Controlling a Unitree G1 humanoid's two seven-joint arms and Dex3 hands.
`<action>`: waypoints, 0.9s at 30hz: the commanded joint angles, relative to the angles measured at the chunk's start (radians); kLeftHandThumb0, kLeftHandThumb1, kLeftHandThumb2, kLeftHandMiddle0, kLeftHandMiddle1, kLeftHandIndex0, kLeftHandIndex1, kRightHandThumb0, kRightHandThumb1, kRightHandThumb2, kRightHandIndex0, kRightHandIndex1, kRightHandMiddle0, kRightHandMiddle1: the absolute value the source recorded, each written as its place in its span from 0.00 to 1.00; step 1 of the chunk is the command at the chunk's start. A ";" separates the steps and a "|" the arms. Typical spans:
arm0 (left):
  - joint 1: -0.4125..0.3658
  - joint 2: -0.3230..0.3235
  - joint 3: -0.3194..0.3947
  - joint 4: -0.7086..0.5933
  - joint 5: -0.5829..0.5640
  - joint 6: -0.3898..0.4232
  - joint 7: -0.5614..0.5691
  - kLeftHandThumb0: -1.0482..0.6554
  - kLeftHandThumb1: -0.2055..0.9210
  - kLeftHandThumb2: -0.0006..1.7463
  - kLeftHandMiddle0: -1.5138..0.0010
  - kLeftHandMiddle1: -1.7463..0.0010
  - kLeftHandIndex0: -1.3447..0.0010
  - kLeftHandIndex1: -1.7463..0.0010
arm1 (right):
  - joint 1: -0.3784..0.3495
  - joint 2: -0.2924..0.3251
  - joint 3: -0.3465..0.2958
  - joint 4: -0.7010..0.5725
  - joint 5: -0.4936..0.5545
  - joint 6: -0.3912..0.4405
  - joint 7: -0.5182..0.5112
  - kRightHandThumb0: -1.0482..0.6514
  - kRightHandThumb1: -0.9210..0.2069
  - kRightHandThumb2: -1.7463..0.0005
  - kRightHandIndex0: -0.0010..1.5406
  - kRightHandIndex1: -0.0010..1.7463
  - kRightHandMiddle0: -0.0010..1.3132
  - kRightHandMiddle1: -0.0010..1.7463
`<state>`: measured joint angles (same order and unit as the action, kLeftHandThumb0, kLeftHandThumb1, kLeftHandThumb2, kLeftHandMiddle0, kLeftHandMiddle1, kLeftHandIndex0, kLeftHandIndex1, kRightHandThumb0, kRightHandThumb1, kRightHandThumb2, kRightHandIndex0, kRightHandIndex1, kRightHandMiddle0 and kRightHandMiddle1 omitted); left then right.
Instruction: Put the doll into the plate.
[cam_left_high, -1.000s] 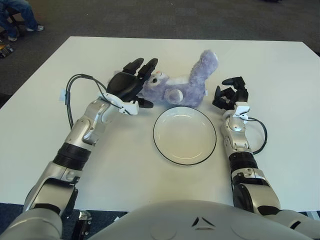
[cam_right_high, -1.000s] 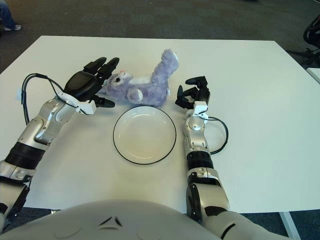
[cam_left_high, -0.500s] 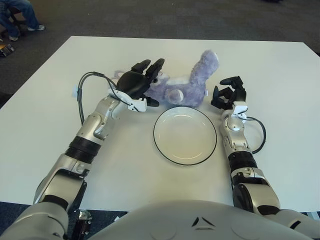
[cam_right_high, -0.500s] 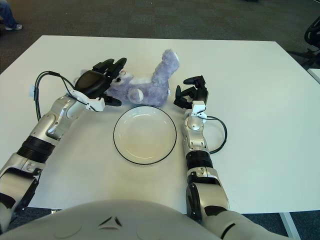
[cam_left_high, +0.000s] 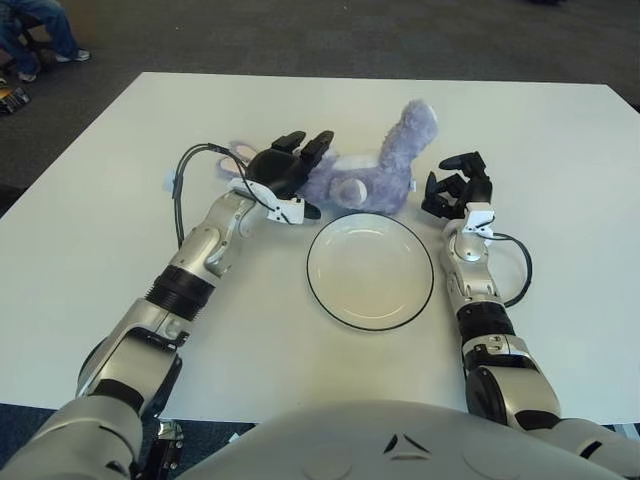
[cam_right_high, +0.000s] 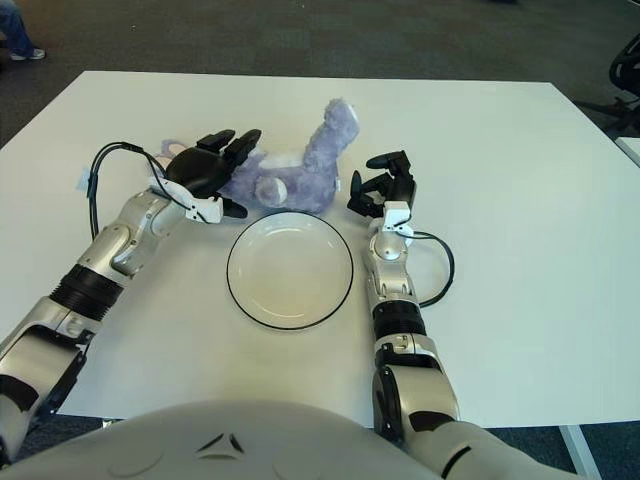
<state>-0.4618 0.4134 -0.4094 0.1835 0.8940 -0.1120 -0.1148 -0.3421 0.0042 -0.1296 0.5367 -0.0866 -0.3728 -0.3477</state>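
Observation:
A purple plush doll (cam_left_high: 372, 172) lies on its back on the white table, just behind a white plate (cam_left_high: 369, 270) with a dark rim. My left hand (cam_left_high: 283, 172) lies over the doll's head at its left end, with the fingers spread across it and not closed. My right hand (cam_left_high: 456, 190) sits just right of the doll's body, fingers mostly curled closed and holding nothing. The plate holds nothing.
The white table (cam_left_high: 560, 160) stretches wide around the plate. Cables loop from both wrists over the tabletop. Dark carpet lies beyond the far edge, and a person's legs (cam_left_high: 40, 30) show at the far left corner.
My left hand has moved right, from beside the doll's head to on top of it. My right hand has barely shifted. The doll and plate have not moved.

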 joint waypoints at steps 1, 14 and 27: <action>-0.031 -0.006 -0.021 0.019 0.022 0.015 -0.009 0.07 0.95 0.08 0.92 1.00 1.00 1.00 | -0.001 -0.007 -0.004 0.016 0.000 0.000 -0.002 0.61 0.52 0.30 0.46 0.91 0.30 0.95; -0.098 -0.027 -0.084 0.114 0.058 0.054 -0.038 0.07 0.95 0.07 0.94 1.00 1.00 1.00 | -0.003 -0.009 -0.001 0.017 -0.004 0.004 -0.005 0.61 0.52 0.29 0.46 0.91 0.30 0.95; -0.183 -0.089 -0.123 0.330 0.057 0.049 0.093 0.11 0.91 0.06 0.88 0.97 1.00 1.00 | -0.003 -0.007 0.003 0.018 -0.009 0.005 -0.014 0.61 0.52 0.29 0.46 0.91 0.30 0.96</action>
<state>-0.6365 0.3392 -0.5123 0.4508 0.9508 -0.0598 -0.0370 -0.3441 0.0003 -0.1271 0.5407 -0.0893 -0.3724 -0.3566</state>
